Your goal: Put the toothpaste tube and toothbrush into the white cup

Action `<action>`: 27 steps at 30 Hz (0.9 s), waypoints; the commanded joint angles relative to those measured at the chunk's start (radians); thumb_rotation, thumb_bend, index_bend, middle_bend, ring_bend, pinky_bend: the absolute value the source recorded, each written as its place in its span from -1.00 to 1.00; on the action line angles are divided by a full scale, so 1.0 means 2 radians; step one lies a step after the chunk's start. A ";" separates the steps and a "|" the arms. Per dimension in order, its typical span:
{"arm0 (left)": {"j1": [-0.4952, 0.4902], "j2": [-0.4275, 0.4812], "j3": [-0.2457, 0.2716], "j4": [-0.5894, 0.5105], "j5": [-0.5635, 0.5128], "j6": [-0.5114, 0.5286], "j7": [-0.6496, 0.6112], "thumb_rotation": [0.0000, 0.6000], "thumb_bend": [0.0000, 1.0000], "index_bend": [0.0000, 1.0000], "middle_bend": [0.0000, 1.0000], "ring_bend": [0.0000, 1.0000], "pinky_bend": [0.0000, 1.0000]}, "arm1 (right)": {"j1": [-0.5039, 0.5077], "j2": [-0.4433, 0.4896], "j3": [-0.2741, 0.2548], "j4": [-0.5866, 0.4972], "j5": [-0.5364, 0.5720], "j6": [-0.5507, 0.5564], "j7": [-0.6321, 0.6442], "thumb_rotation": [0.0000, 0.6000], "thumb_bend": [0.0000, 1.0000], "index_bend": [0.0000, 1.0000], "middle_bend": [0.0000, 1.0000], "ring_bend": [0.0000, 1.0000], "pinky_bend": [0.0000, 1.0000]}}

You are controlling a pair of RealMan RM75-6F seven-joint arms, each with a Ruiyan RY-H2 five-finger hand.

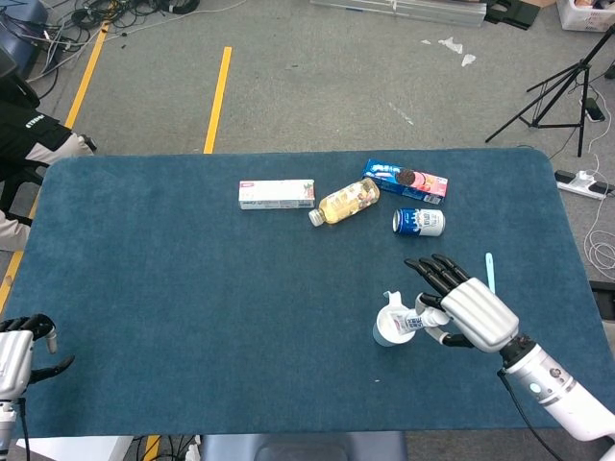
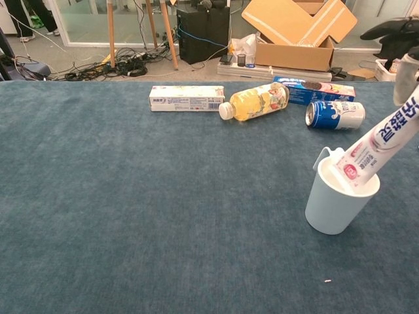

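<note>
The white cup stands right of the table's middle, toward the front; in the chest view the cup is at the right. A white and pink toothpaste tube leans with its lower end inside the cup, and its upper end rises to the right. My right hand pinches that upper end from the right, and its dark fingers show at the chest view's top right. The light blue toothbrush lies on the cloth just behind this hand. My left hand rests at the front left corner, holding nothing.
At the back of the blue table lie a toothpaste box, a yellow drink bottle on its side, a blue cookie pack and a blue can. A black tripod stands beyond the right edge.
</note>
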 commanded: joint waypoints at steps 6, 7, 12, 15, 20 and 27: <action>0.000 0.000 0.000 0.000 0.000 0.001 -0.001 1.00 -1.00 0.40 -0.12 -0.23 -0.30 | 0.008 -0.010 0.000 0.005 0.012 -0.024 -0.011 1.00 -0.40 0.31 -1.00 -1.00 -0.87; 0.000 0.000 0.000 0.000 0.000 0.001 -0.001 1.00 -1.00 0.40 -0.12 -0.23 -0.30 | 0.010 -0.014 0.001 0.006 0.016 -0.029 -0.013 1.00 -0.40 0.31 -1.00 -1.00 -0.87; 0.001 0.001 0.000 -0.001 0.001 0.002 -0.003 1.00 -1.00 0.40 -0.12 -0.23 -0.30 | 0.020 -0.029 0.004 0.011 0.031 -0.053 -0.028 1.00 -0.40 0.31 -1.00 -1.00 -0.87; 0.001 0.001 0.000 -0.001 0.002 0.002 -0.003 1.00 -1.00 0.40 -0.12 -0.23 -0.30 | 0.027 -0.039 0.006 0.013 0.041 -0.067 -0.035 1.00 -0.40 0.31 -1.00 -1.00 -0.87; 0.001 0.003 -0.001 -0.002 0.002 0.003 -0.005 1.00 -1.00 0.40 -0.12 -0.23 -0.30 | 0.037 -0.054 0.008 0.020 0.054 -0.087 -0.041 1.00 -0.40 0.31 -1.00 -1.00 -0.87; 0.002 0.004 -0.001 -0.003 0.003 0.004 -0.007 1.00 -1.00 0.40 -0.12 -0.23 -0.30 | 0.047 -0.071 0.009 0.029 0.066 -0.106 -0.046 1.00 -0.40 0.31 -1.00 -1.00 -0.87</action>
